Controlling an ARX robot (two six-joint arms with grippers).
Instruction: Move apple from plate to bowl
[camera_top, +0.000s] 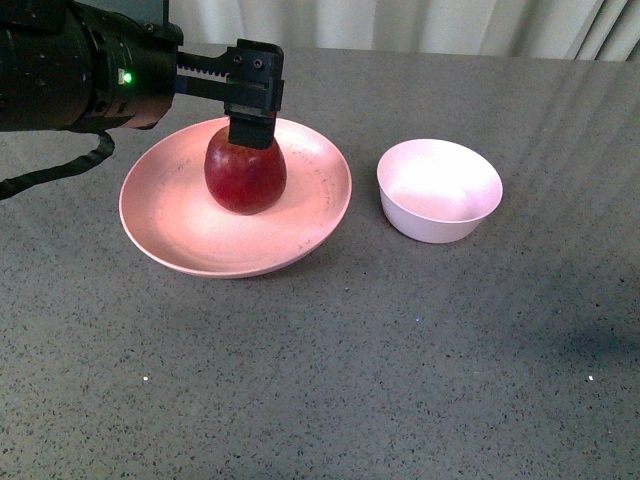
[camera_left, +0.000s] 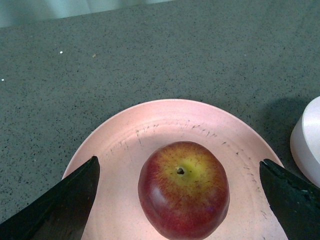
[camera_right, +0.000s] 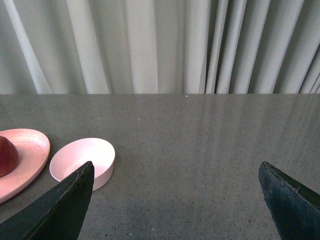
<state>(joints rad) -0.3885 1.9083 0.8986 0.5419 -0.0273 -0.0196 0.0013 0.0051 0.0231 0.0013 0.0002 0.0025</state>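
Note:
The dark red apple (camera_top: 245, 178) sits on the wide pale pink plate (camera_top: 170, 215) at the left of the table. The small deep bowl (camera_top: 440, 190) stands empty just right of the plate. My left gripper (camera_top: 250, 132) is open and hangs over the apple's far side, one finger just above its top. In the left wrist view the apple (camera_left: 183, 190), yellow patch up, lies between the wide-open jaws of the left gripper (camera_left: 179, 167), on the plate (camera_left: 125, 145). My right gripper (camera_right: 175, 167) is open and empty above bare table, out of the front view.
The grey speckled table (camera_top: 350, 380) stretches round the dishes. A pale curtain (camera_right: 160, 45) hangs behind the far edge. The right wrist view shows the bowl (camera_right: 82, 160), the plate (camera_right: 27, 150) and part of the apple (camera_right: 7, 155) off to one side.

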